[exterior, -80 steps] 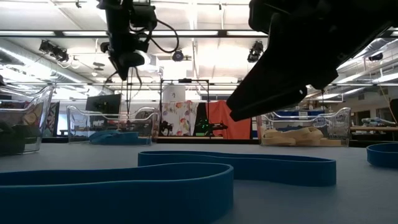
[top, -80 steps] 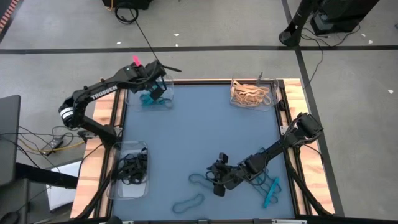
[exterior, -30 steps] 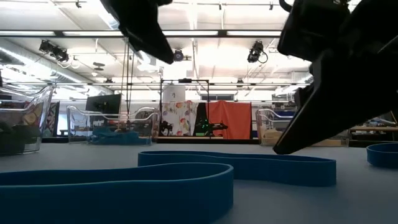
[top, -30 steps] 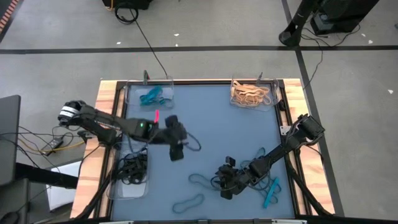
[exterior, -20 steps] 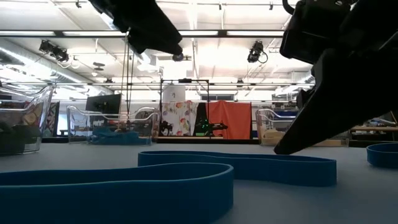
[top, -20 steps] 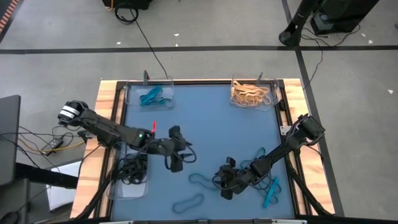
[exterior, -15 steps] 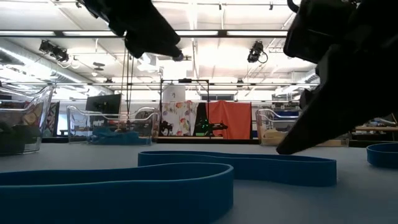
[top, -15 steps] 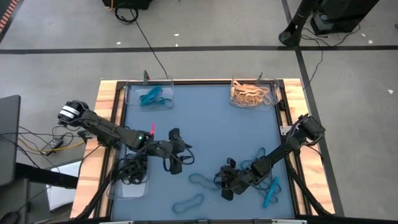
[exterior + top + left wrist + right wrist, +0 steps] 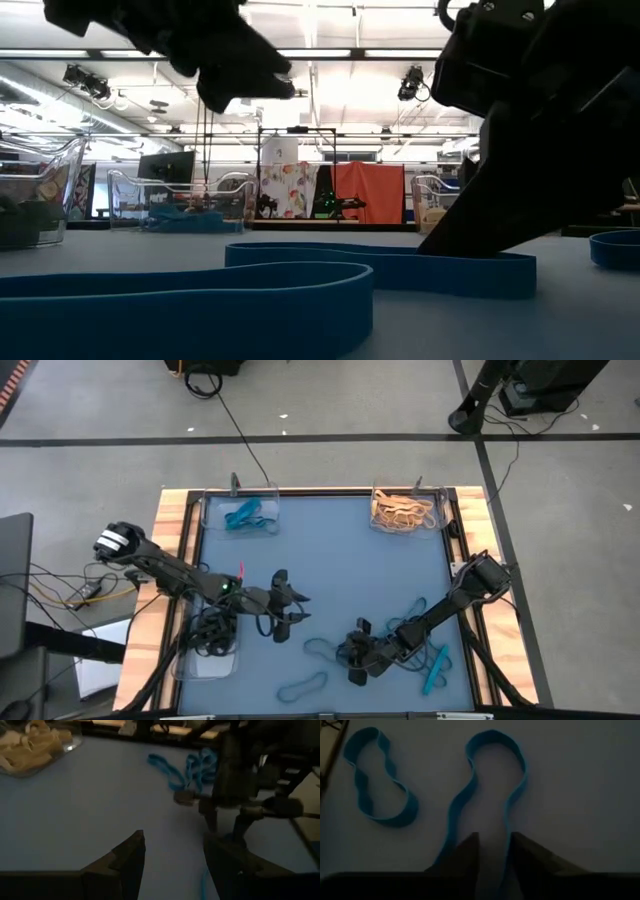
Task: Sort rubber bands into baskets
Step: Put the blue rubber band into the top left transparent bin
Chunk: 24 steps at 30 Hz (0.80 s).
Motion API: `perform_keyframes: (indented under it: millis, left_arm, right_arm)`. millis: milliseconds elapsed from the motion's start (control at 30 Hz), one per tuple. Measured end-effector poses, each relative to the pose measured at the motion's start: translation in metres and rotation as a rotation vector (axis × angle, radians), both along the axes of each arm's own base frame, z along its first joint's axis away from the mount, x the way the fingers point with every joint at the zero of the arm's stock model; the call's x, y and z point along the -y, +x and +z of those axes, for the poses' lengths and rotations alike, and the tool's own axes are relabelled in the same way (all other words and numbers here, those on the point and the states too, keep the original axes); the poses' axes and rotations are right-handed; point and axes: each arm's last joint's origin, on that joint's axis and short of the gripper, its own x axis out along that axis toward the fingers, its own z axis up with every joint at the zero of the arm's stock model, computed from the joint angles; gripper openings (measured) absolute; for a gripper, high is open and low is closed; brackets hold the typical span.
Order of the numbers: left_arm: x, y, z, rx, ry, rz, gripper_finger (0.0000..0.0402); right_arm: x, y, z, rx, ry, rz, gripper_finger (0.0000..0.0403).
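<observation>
Reaching low over the blue worktop (image 9: 340, 560), the right gripper (image 9: 352, 660) is sitting at about five o'clock from the centre in the high view, its jaws partly drawn together and straddling one side of a teal band (image 9: 490, 795). In the right wrist view each dark finger (image 9: 465, 852) is lying on either side of that strip, with a gap between them; whether they are pinching the band cannot be told. A second teal band (image 9: 380, 785) is lying near it on the worktop, apart from the first.

The left gripper (image 9: 283, 612) is hanging over the worktop at about eight o'clock from the centre, its jaws standing wide with nothing between them, as the left wrist view shows.

Three clear baskets are sitting at the worktop's edges. One at eleven o'clock (image 9: 210, 505) is holding teal bands, one at one o'clock (image 9: 440, 510) is holding tan bands (image 9: 402, 510), and one at eight o'clock (image 9: 185, 665) is holding black bands (image 9: 212, 632). More loose teal bands are lying on the worktop: one at six o'clock (image 9: 303, 685) and a bunch at four o'clock (image 9: 434, 668), near the right edge. In the low view a long teal band (image 9: 250, 275) is stretching across the foreground.
</observation>
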Motion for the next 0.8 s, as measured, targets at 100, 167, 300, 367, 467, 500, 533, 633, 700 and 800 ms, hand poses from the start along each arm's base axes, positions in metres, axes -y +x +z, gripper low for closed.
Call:
perform_keyframes:
  millis: [100, 167, 300, 367, 467, 500, 533, 633, 700, 800]
  left_arm:
    - [0.002, 0.003, -0.010, -0.019, 0.002, -0.010, 0.0202]
    - [0.004, 0.009, -0.017, -0.014, -0.007, -0.025, 0.0202]
    - [0.009, 0.019, -0.033, -0.002, -0.002, -0.066, 0.0202]
    - [0.011, 0.024, -0.039, 0.016, 0.008, -0.095, 0.0202]
    - [0.014, 0.028, -0.047, 0.032, 0.016, -0.130, 0.0202]
    - [0.015, 0.030, -0.049, 0.037, 0.017, -0.131, 0.0202]
    - [0.015, 0.031, -0.051, 0.040, 0.016, -0.134, 0.0202]
    - [0.017, 0.034, -0.057, 0.043, 0.001, -0.168, 0.0202]
    - [0.018, 0.034, -0.062, 0.025, -0.005, -0.189, 0.0202]
    - [0.019, 0.034, -0.065, 0.009, -0.014, -0.220, 0.0202]
  right_arm:
    - [0.000, 0.001, 0.004, 0.006, -0.042, 0.016, 0.0066]
    - [0.000, 0.002, 0.008, 0.019, -0.083, 0.038, 0.0020]
    - [-0.002, 0.007, 0.023, 0.094, -0.125, 0.003, 0.0021]
    - [0.000, 0.010, 0.029, 0.119, -0.159, -0.018, 0.0016]
    - [0.001, 0.017, 0.036, 0.147, -0.209, -0.023, 0.0009]
    - [0.001, 0.019, 0.040, 0.158, -0.217, -0.028, 0.0009]
    - [0.001, 0.022, 0.043, 0.167, -0.221, -0.028, 0.0010]
    - [0.003, 0.026, 0.047, 0.181, -0.238, -0.042, 0.0011]
    - [0.003, 0.028, 0.049, 0.192, -0.269, -0.065, 0.0009]
    - [0.004, 0.028, 0.050, 0.205, -0.299, -0.104, 0.0009]
